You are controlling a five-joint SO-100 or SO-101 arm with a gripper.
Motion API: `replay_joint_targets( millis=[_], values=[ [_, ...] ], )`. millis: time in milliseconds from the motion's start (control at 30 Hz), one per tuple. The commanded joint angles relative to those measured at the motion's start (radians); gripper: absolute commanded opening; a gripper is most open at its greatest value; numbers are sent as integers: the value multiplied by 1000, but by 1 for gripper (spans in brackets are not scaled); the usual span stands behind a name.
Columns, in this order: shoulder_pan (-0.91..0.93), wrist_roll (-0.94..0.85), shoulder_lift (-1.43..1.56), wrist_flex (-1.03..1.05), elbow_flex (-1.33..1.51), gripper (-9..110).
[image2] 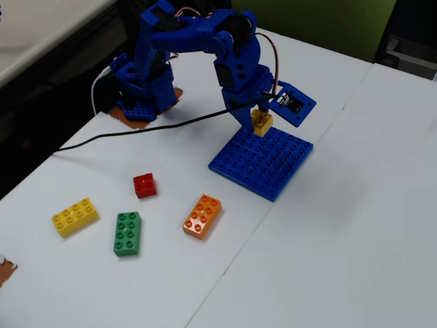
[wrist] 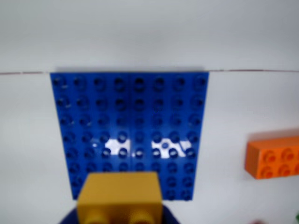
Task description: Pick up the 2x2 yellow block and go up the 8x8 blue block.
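Note:
The small yellow 2x2 block (wrist: 119,196) fills the bottom of the wrist view, held between my blue jaws. In the fixed view the yellow block (image2: 261,121) hangs in my gripper (image2: 260,123), just above the far edge of the large blue baseplate (image2: 263,162). I cannot tell whether it touches the plate. The blue baseplate (wrist: 131,126) lies flat on the white table, straight ahead in the wrist view. My gripper (wrist: 119,212) is shut on the yellow block.
An orange brick (image2: 203,216), a green brick (image2: 127,233), a red brick (image2: 145,185) and a longer yellow brick (image2: 74,216) lie on the table left of the plate. The orange brick (wrist: 275,157) shows at the right in the wrist view.

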Motion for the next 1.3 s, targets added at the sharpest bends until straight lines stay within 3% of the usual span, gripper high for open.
replay_joint_targets(
  millis=[0, 1267],
  values=[
    [-5, 15, 6, 8, -52, 0],
    [9, 2, -3, 15, -78, 0]
  ],
)
